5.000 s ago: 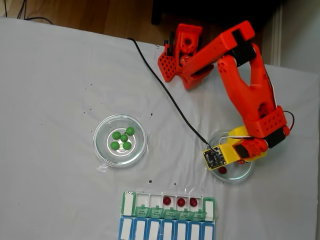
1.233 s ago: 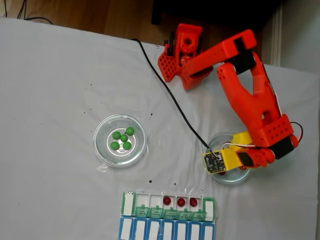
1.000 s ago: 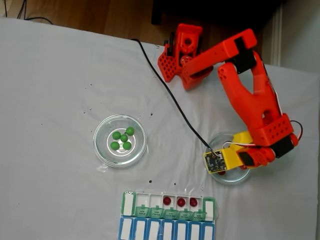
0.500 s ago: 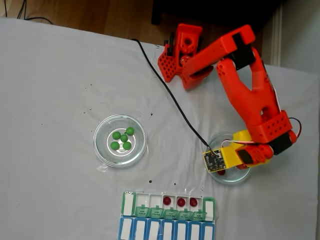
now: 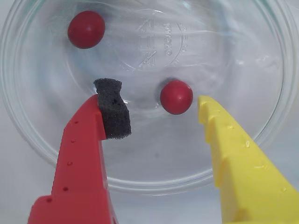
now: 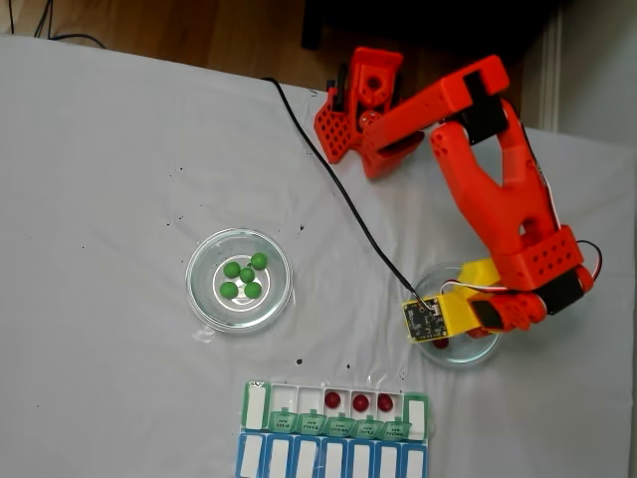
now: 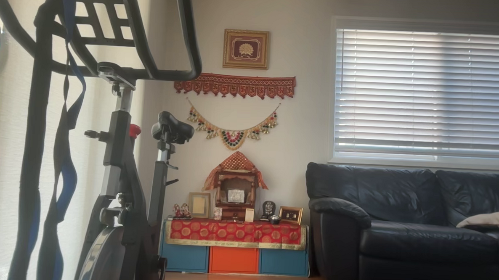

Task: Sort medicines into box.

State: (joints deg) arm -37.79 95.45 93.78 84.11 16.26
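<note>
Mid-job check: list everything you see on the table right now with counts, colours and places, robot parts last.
Green balls: five, glossy green, in the left glass dish, fixed view.
Red balls in dish: two, dark red; one between the open fingers, one at the far left, wrist view.
Right glass dish: one, clear, under the tool.
Red balls in box: three, dark red, in adjacent compartments, right of middle.
Box: one, green lids open, white compartments, bottom edge.
Blue-lidded row: one, below the box.
Cable: one, black, across the cloth.
Arm: one, orange.
Tool: one, red finger with black pad, yellow finger, open.
</note>
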